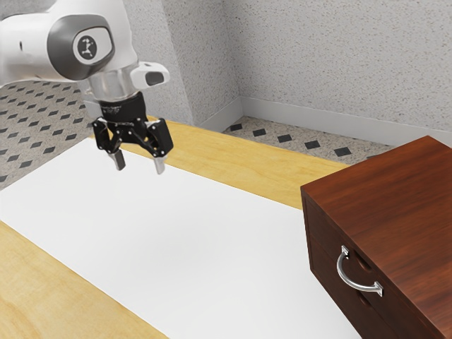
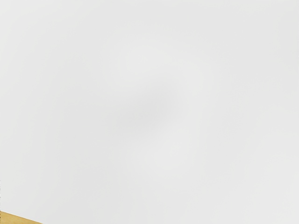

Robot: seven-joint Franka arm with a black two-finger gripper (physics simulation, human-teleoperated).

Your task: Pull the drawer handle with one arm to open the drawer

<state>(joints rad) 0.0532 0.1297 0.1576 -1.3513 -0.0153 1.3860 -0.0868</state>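
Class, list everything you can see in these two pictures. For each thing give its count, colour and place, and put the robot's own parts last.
drawer cabinet: one, dark reddish-brown wood, on the table at the exterior view's lower right.
drawer handle: one, silver, curved, on the cabinet's front.
mat: one, white, covering the table's middle, under the gripper.
table: one, light yellow wood, beneath mat and cabinet.
floor: grey tiles with black diamonds, behind the table.
walls: speckled grey, at the back.
arm: one, white, exterior view's upper left.
gripper: one, black, open, above the mat, well apart from the cabinet.
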